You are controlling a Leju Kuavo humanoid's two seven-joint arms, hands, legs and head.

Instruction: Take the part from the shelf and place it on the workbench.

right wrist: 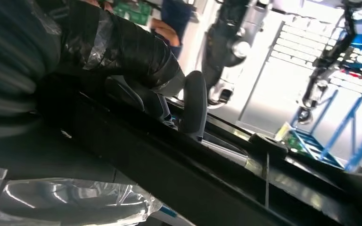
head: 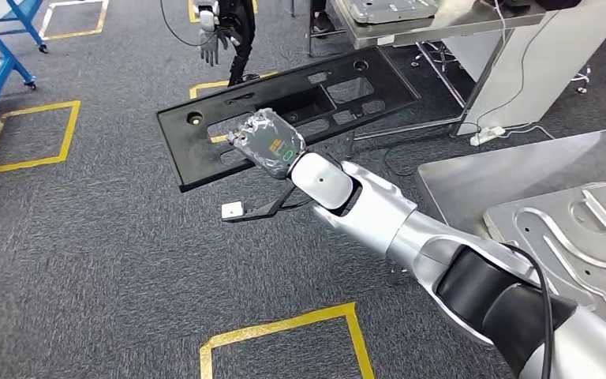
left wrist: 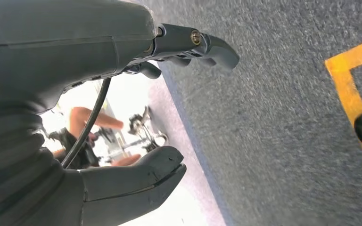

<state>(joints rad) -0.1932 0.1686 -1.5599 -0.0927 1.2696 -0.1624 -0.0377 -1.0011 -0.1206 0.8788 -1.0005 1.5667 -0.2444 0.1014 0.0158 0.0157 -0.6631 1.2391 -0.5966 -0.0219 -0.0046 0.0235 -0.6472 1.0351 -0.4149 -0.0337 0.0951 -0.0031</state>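
Head view: right hand (head: 272,146) grips the long black part (head: 292,106) mid-edge, held over the floor; left hand (left wrist: 136,94) hangs loose, fingers apart, holding nothing.

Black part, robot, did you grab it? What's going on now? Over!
Right hand grips the black part, carried above the carpet. Left hand open, holding nothing. Workbench on the right, metal plate lying on it.
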